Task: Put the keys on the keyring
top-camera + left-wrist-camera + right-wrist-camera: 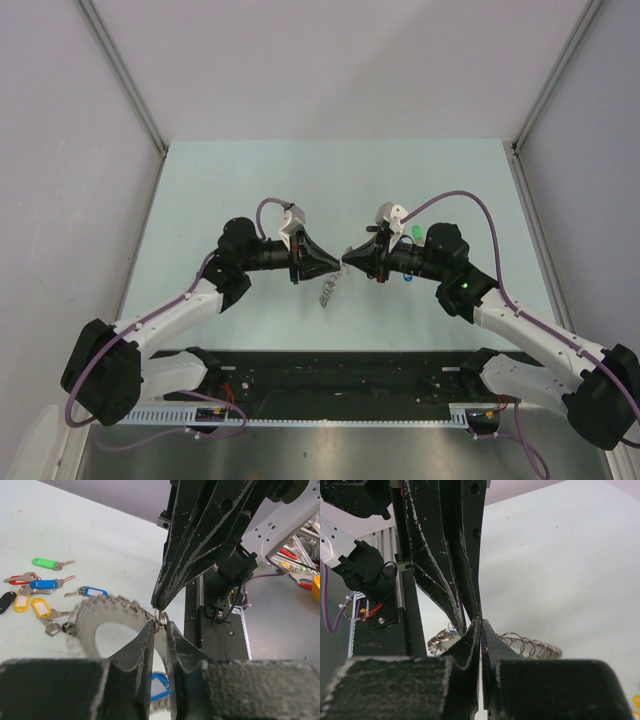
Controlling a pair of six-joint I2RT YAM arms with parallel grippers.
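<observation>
Pale green table [250, 180] runs between white walls, with both arms reaching in from the near edge to meet tip to tip at its middle. The left gripper [336, 262] has its fingers drawn to a narrow slit, pinched on the coiled edge of the keyring [100, 611]. The right gripper [351, 258] comes in from the opposite side, also nearly closed, and nips the same few silver loops. The rest of the ring hangs just below the two tips (too blurred in the left wrist view to show finer detail). One key with a blue tag is on the ring; the other keys [42, 584] lie loose on the table near the right arm's wrist, apart from the ring: green, red, blue, yellow and black tags in a small scatter.
</observation>
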